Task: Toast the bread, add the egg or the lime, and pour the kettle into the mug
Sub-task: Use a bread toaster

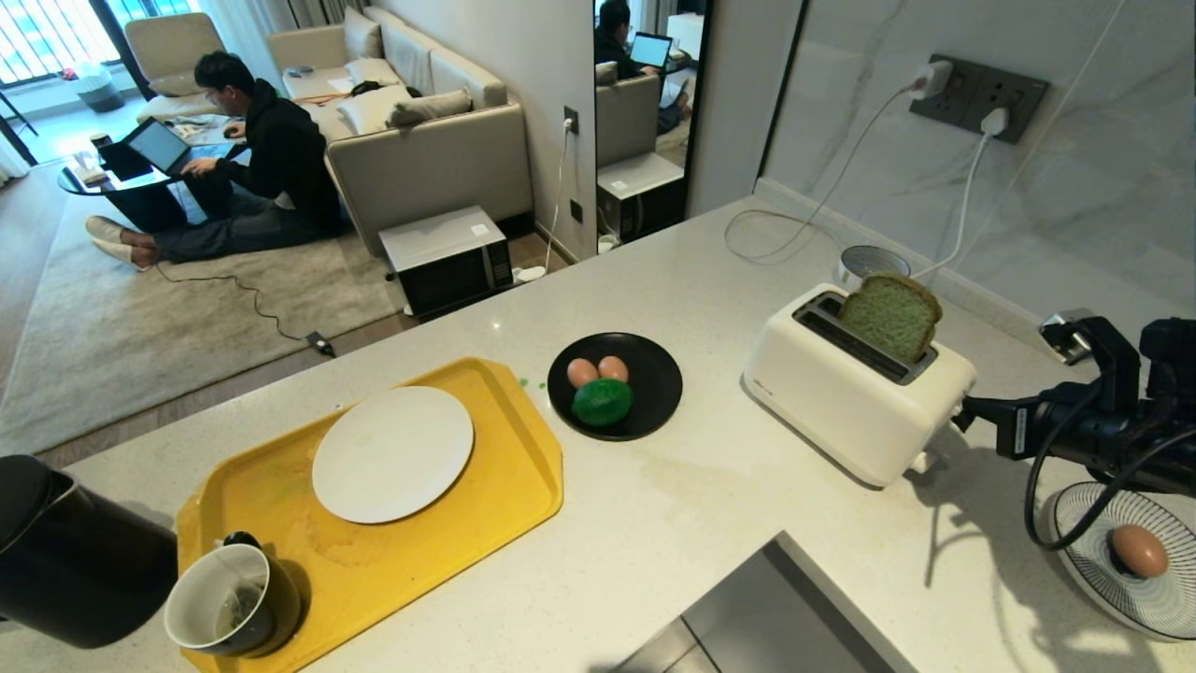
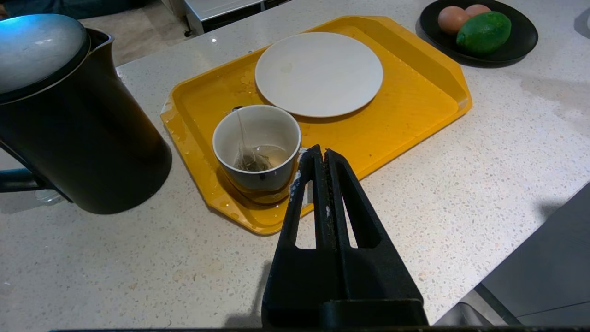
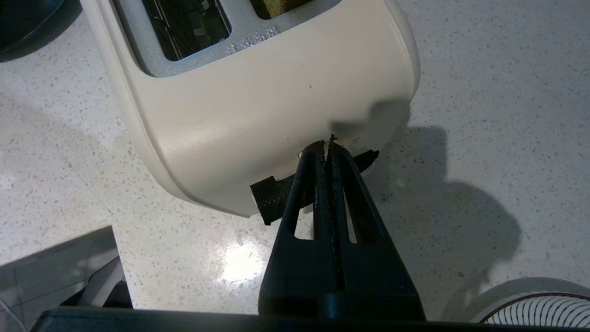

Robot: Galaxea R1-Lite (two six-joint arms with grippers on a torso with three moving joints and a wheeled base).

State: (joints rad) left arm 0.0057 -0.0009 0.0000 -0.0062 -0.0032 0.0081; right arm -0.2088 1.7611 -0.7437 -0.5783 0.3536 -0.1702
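Pressed tight together, the right gripper (image 3: 328,146) has its tips at the near end face of the white toaster (image 1: 846,397), just above the black lever (image 3: 276,196) that sticks out low on that face; I cannot tell whether they touch it. Up in the far slot, the bread (image 1: 892,315) stands tilted, most of the green slice above the top. On the near side of the arm, near the counter's edge, the egg (image 1: 1138,550) sits alone on a striped plate (image 1: 1159,598).

Left of the toaster, a black dish (image 1: 654,379) holds the lime (image 1: 603,402) at its near side and a pair of eggs (image 1: 596,370) just behind it. Farther left lies a yellow tray (image 1: 439,551) with a white plate (image 1: 392,453) on it and the mug (image 1: 229,598) at its near left corner, a teabag inside. Beside the tray's left end stands the kettle (image 1: 75,561). Over the near counter the left gripper (image 2: 319,154) hangs, fingers shut on nothing, pointing toward the mug.

Beyond the counter, a person (image 1: 266,159) sits on the floor at a laptop.
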